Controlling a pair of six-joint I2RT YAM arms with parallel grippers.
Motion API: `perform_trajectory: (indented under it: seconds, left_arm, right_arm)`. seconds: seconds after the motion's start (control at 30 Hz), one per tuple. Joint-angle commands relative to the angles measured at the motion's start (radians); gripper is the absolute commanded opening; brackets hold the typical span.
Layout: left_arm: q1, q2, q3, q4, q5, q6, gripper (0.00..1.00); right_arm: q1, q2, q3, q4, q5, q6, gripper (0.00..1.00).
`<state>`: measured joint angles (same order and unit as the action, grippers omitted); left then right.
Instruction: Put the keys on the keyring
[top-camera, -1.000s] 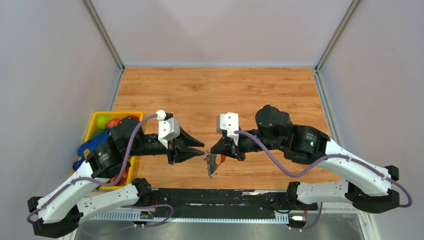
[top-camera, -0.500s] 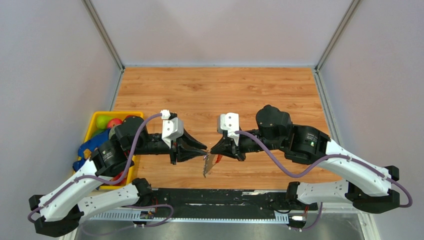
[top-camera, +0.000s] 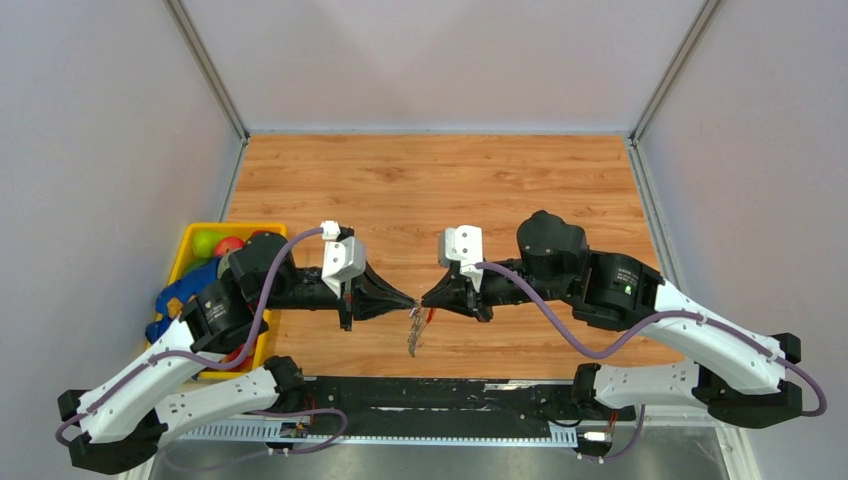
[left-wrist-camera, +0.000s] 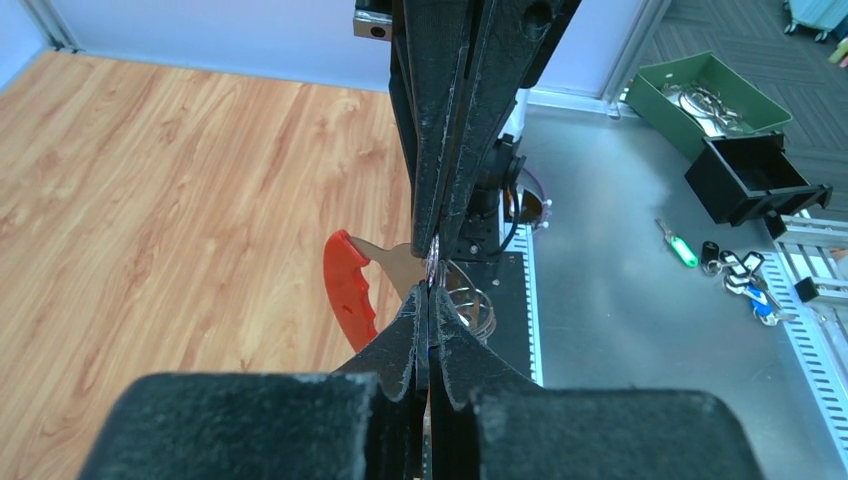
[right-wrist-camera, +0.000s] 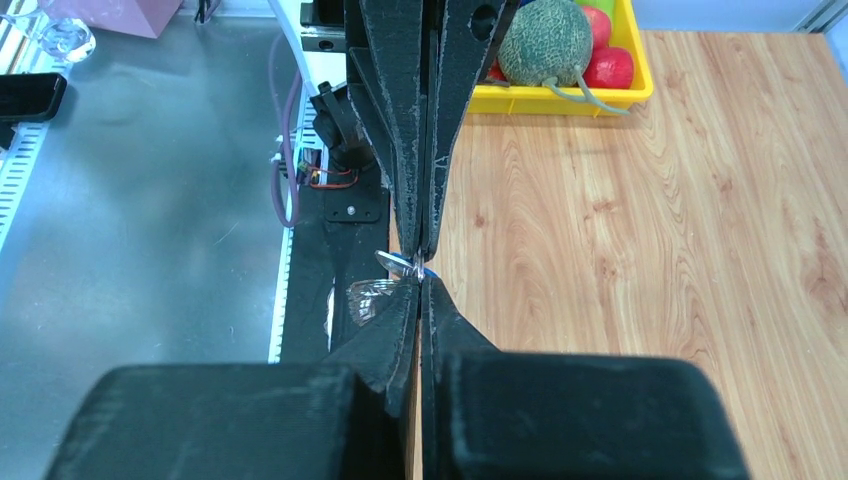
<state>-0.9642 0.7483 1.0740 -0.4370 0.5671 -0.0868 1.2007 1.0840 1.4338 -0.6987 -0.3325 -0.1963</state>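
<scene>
My left gripper and right gripper meet tip to tip above the table's near edge, both shut. The right gripper holds the keyring; its red loop curves out to one side and its grey glittery piece hangs below the tips, also showing in the right wrist view. The left gripper is shut on the keys: a silvery key and a sliver of the blue tag show at its tip, touching the right gripper's tip. Silvery rings show just beyond the tips.
A yellow bin with fruit stands at the left, behind the left arm; it also shows in the right wrist view. The black base rail runs right under the grippers. A green tray and a black box sit on the metal bench.
My left gripper has shut at the right gripper's tip. The hanging grey piece has swung slightly left. The right arm has barely moved.
</scene>
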Motion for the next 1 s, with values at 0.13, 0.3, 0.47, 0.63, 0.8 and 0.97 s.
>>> perform_trajectory:
  seconds: [0.13,0.3,0.47,0.63,0.8,0.97]
  left_arm:
    - [0.002,0.011,-0.01,0.04,0.021,-0.001,0.0]
    - [0.002,0.014,-0.011,0.043,0.018,-0.001,0.0]
    - [0.001,0.017,-0.011,0.064,0.028,-0.007,0.0]
    - [0.001,0.019,-0.018,0.087,0.048,-0.016,0.0]
    - [0.002,0.017,-0.023,0.133,0.063,-0.026,0.0]
    - [0.002,0.007,-0.034,0.162,0.072,-0.042,0.11]
  right_arm:
    - [-0.001,-0.092,-0.05,0.194,-0.026,0.002,0.0]
    - [-0.001,-0.112,-0.077,0.231,-0.037,0.002,0.0]
    - [0.0,-0.118,-0.105,0.286,-0.04,0.007,0.0]
    - [0.0,-0.165,-0.185,0.405,-0.029,0.012,0.0]
    - [-0.001,-0.171,-0.233,0.478,-0.031,0.02,0.0]
    - [-0.001,-0.172,-0.268,0.525,-0.029,0.024,0.0]
